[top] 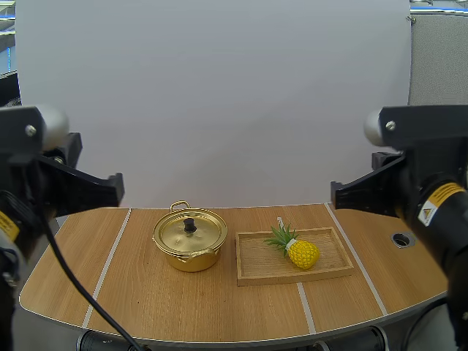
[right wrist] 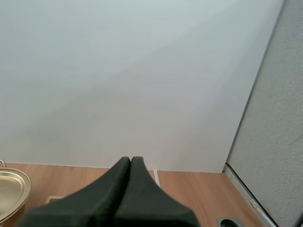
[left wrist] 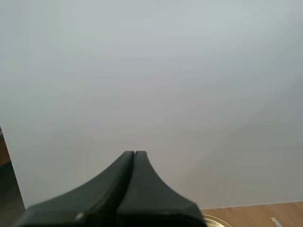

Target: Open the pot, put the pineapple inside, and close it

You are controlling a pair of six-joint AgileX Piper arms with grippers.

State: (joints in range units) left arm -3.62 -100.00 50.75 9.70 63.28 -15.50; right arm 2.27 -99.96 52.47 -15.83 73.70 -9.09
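A gold pot (top: 189,240) with its lid (top: 189,231) on, topped by a black knob, stands at the middle of the table. To its right a yellow pineapple (top: 298,251) with green leaves lies in a wooden tray (top: 256,263). My left gripper (left wrist: 134,153) is shut on nothing, its fingers together as one dark wedge, raised and aimed at the white back wall, with the pot's rim (left wrist: 215,221) well below and off to the right. My right gripper (right wrist: 130,159) is shut too, raised above the table, with the pot's edge (right wrist: 12,191) off to its side.
The wooden table (top: 146,300) has white tape lines and a rounded front edge. A round cable hole (top: 402,239) sits at the right. A white wall closes the back; a grey partition (right wrist: 274,142) stands at the far right.
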